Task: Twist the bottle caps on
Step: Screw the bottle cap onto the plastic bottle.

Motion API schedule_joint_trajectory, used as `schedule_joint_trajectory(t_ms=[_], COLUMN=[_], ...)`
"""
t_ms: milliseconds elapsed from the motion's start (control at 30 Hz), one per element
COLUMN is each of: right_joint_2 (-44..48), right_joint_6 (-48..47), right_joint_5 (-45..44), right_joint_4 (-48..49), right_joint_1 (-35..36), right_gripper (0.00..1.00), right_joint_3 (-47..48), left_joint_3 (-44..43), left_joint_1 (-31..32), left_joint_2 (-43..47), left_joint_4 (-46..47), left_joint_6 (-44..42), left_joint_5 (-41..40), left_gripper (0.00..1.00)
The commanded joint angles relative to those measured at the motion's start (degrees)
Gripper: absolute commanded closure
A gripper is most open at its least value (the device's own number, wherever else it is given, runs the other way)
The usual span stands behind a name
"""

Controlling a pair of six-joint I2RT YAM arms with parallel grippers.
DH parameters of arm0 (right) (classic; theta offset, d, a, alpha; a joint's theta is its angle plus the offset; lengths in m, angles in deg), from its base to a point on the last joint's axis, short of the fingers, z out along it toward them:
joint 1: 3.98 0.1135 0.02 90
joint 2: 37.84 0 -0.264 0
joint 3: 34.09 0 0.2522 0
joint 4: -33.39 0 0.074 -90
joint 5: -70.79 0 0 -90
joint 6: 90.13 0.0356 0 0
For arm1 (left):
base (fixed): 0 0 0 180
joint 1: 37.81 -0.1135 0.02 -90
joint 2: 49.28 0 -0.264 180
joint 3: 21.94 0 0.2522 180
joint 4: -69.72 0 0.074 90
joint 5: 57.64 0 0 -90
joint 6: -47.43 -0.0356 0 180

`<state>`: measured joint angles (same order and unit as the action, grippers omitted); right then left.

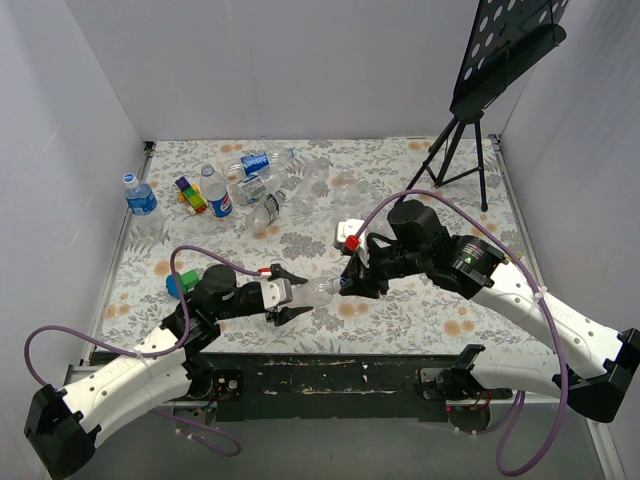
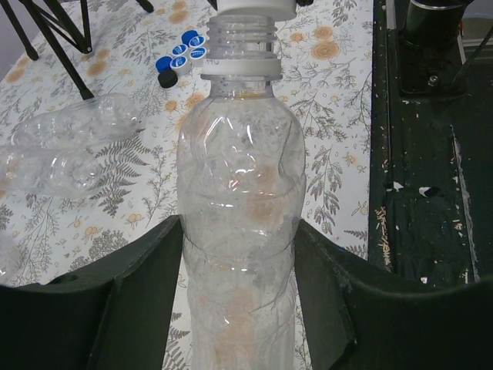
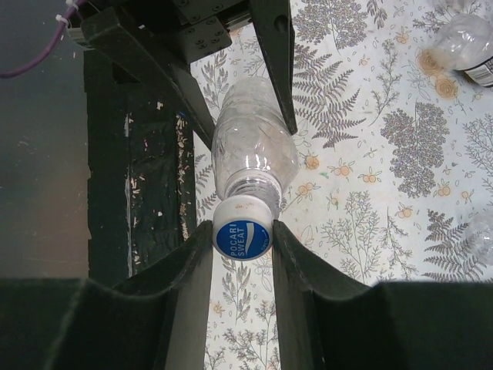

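Note:
A clear label-free bottle (image 1: 318,291) hangs level above the table between my two arms. My left gripper (image 1: 285,297) is shut on its body (image 2: 239,154), with a dark finger pressed on each side (image 2: 150,285). A bottle cap (image 3: 243,229), white-sided with a blue printed top, sits on the bottle's neck (image 3: 253,150). My right gripper (image 3: 243,235) is shut on that cap from both sides, and in the top view it (image 1: 347,283) meets the bottle's mouth. In the left wrist view the cap's lower edge (image 2: 254,6) shows above the bare neck threads. Several loose blue caps (image 2: 179,58) lie on the cloth.
More bottles stand and lie at the back left (image 1: 217,192) (image 1: 140,200) (image 1: 270,185), beside small toy blocks (image 1: 190,193). A green-and-blue toy (image 1: 178,283) lies by my left arm. A black tripod stand (image 1: 460,150) rises at the back right. Two empty bottles (image 2: 69,146) lie nearby.

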<state>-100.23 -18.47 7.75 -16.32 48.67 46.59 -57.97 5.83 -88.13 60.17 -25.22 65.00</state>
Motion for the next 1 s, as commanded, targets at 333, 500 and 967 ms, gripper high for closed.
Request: schedule_joint_trajectory(t_ms=[333, 500, 967], right_joint_2=[0.0, -0.8, -7.3], right_joint_6=[0.7, -1.1, -15.1], right_joint_5=[-3.0, 1.4, 11.4], right_joint_4=[3.6, 2.2, -9.4], right_joint_1=[0.3, 0.3, 1.2], right_gripper=[0.73, 0.73, 0.74], right_joint_3=[-0.1, -0.5, 1.8], left_joint_3=[-2.6, -2.4, -2.4], left_joint_1=[0.0, 0.0, -0.2], left_joint_2=[0.4, 0.5, -2.0], left_joint_4=[1.9, 2.5, 8.5], left_joint_6=[0.1, 0.6, 5.8], left_joint_5=[2.8, 3.3, 10.0], left_gripper=[0.47, 0.47, 0.47])
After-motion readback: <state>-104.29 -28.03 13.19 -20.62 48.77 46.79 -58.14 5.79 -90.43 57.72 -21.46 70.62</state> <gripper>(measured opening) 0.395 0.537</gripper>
